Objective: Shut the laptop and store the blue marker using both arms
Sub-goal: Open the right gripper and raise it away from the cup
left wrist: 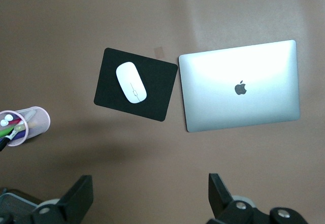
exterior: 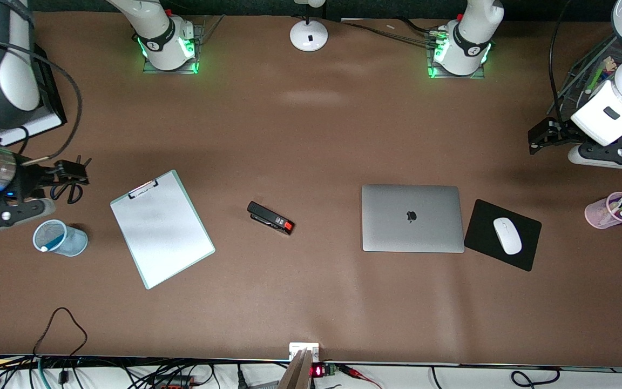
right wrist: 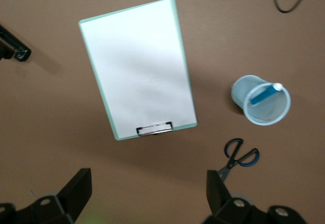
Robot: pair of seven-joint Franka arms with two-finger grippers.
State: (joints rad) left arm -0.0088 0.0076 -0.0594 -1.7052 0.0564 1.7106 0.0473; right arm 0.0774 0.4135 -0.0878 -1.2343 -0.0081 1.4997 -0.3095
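Note:
The silver-grey laptop (exterior: 412,218) lies closed on the table, apple logo up; it also shows in the left wrist view (left wrist: 238,87). The blue marker (right wrist: 264,94) stands white end up in a pale-blue mesh cup (exterior: 60,237) at the right arm's end of the table. My left gripper (exterior: 539,138) is open and empty, up in the air at the left arm's end, and shows in its own view (left wrist: 151,198). My right gripper (exterior: 73,168) is open and empty above the scissors (exterior: 67,191), and shows in its own view (right wrist: 150,196).
A clipboard (exterior: 162,229) with a white sheet lies beside the cup. A black stapler (exterior: 270,218) sits mid-table. A black mouse pad (exterior: 527,248) with a white mouse (exterior: 507,235) is next to the laptop. A pink cup (exterior: 602,213) holds pens.

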